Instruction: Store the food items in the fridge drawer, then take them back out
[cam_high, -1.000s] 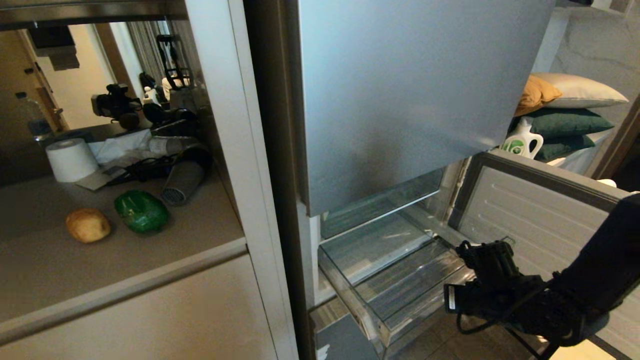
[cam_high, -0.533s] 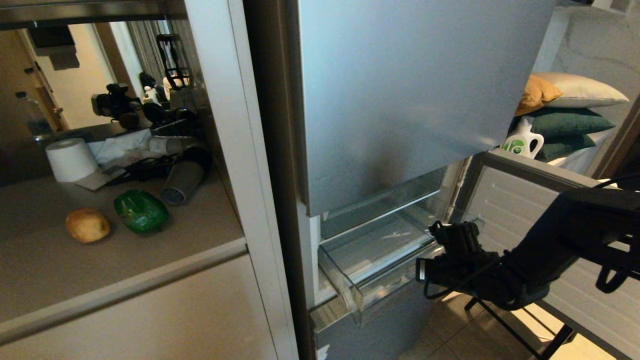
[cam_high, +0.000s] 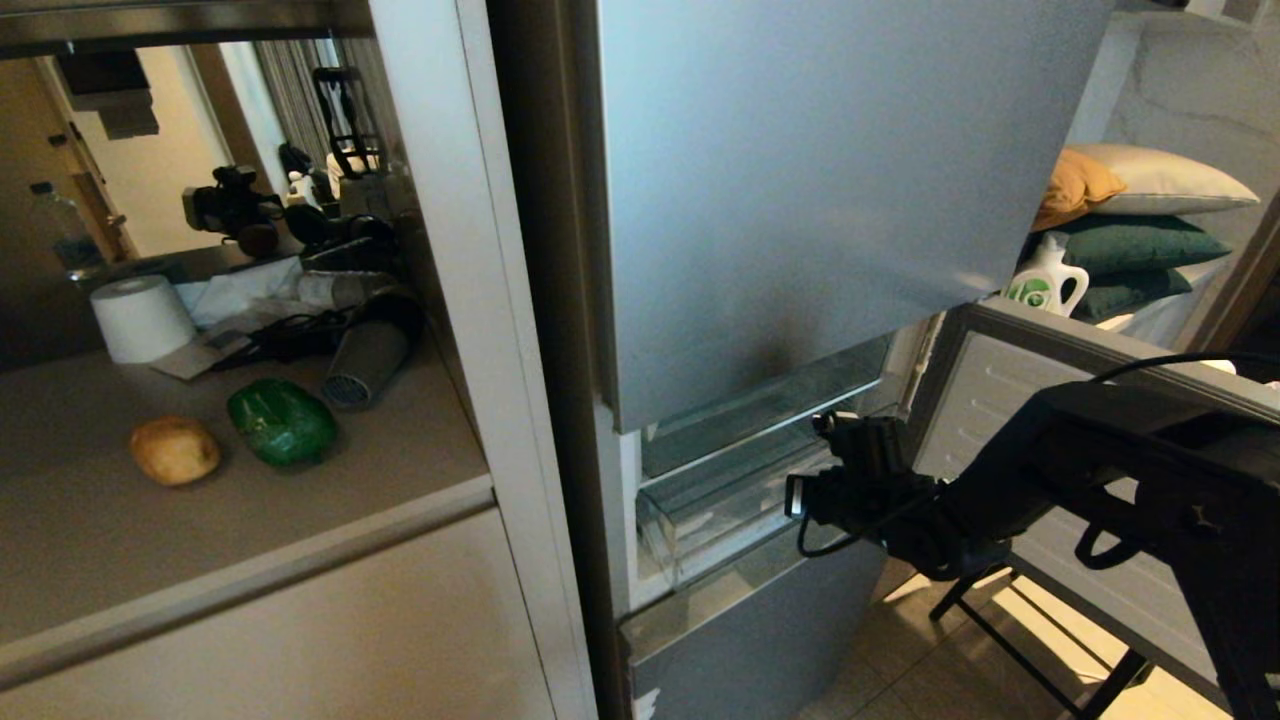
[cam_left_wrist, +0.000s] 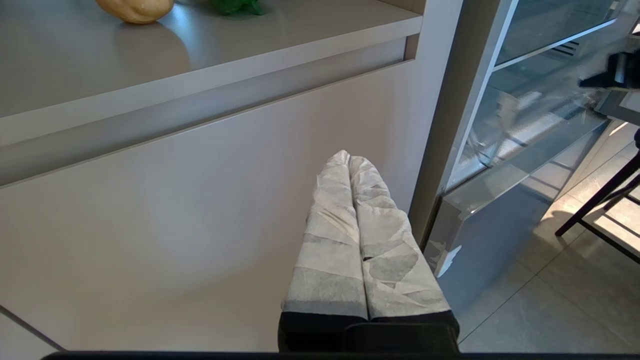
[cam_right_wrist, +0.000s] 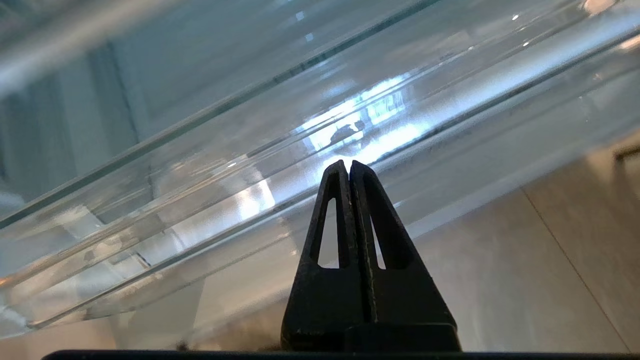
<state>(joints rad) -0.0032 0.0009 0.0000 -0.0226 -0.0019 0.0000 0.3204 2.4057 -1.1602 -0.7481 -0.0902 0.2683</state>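
The drawer (cam_high: 700, 500) is seen almost pushed home under the upper fridge door (cam_high: 800, 200), its clear front lip running long across the fridge opening. The right claw (cam_high: 805, 497), pressed together and gripping nothing, is set against that lip from the outside, fingertips (cam_right_wrist: 348, 170) touching or just short of the plastic. The potato (cam_high: 175, 450) and pepper (cam_high: 282, 422) are lying side by side on the desk (cam_high: 250, 540), well apart from the drawer, to the robot's left. The left claw (cam_left_wrist: 350, 165), pressed together and empty, is parked low by the cabinet front, on the food's side.
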